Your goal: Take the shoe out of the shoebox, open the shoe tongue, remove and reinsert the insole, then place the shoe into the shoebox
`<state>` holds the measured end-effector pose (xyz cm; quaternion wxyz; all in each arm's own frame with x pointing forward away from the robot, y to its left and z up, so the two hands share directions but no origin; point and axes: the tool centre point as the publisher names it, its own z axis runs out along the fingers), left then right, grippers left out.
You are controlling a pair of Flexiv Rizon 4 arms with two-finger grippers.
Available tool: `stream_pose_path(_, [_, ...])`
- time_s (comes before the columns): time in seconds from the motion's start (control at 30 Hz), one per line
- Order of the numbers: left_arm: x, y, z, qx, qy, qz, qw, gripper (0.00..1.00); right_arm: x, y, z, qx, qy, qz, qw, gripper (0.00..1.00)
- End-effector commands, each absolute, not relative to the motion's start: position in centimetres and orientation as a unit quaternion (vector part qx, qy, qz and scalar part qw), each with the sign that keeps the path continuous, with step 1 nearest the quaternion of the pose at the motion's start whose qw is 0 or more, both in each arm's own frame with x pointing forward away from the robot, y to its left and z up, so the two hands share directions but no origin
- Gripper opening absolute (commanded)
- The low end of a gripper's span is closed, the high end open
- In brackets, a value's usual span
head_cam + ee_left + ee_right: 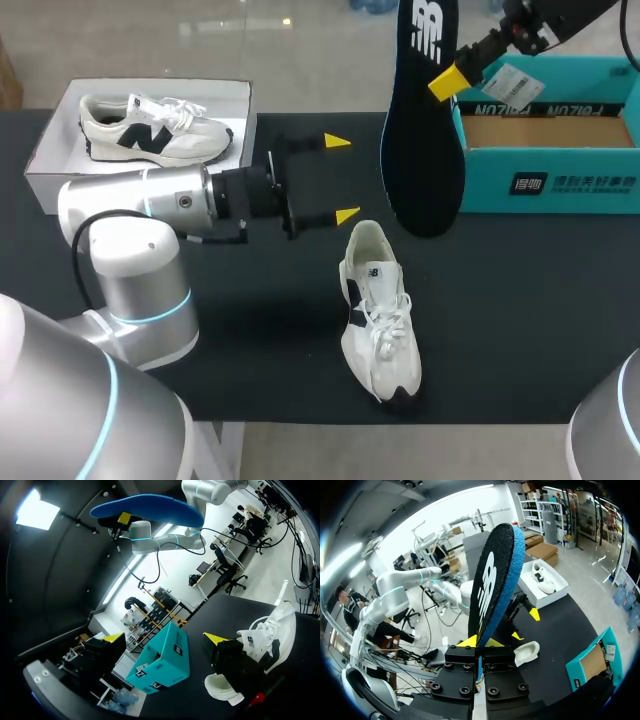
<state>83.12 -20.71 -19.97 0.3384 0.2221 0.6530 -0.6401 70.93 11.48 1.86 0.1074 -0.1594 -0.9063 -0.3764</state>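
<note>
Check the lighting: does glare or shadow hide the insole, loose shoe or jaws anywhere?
Head view: even light, the dark insole reads against the black table, the loose shoe plainly. Left wrist view: the open left jaws sit in shadow, only yellow tips stand out. Right wrist view: bright backlight, yet the right jaws shut on the insole show.

Cut off past the right gripper (445, 82) jaws: far end of insole (420, 150). Partly hidden behind one left gripper (165, 638) finger (235, 662): shoe (265, 640).
</note>
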Motion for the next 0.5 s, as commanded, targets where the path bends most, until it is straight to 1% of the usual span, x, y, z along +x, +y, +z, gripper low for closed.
stream_pose_path(0.03, [83.1, -20.9, -20.1, 0.221, 0.653, -0.64, 0.34, 1.0, 71.0, 11.6, 1.9, -0.16, -0.907, -0.375, 0.108, 0.0])
stream_pose_path(0.1, [83.1, -20.9, -20.1, 0.221, 0.653, -0.64, 0.34, 1.0, 71.0, 11.6, 1.9, -0.16, -0.907, -0.375, 0.108, 0.0])
stream_pose_path(0.23, [83.1, -20.9, -20.1, 0.221, 0.653, -0.64, 0.34, 1.0, 70.2, 8.5, 1.3, -0.145, -0.9, -0.39, 0.131, 0.0])
stream_pose_path(0.33, [82.9, -21.4, -20.0, 0.23, 0.647, -0.642, 0.342, 1.0, 69.8, 6.8, 0.1, -0.143, -0.882, -0.42, 0.159, 0.0])
stream_pose_path(0.5, [82.3, -23.0, -19.3, 0.267, 0.607, -0.651, 0.37, 1.0, 69.4, 4.7, -2.7, -0.146, -0.848, -0.464, 0.211, 0.0])
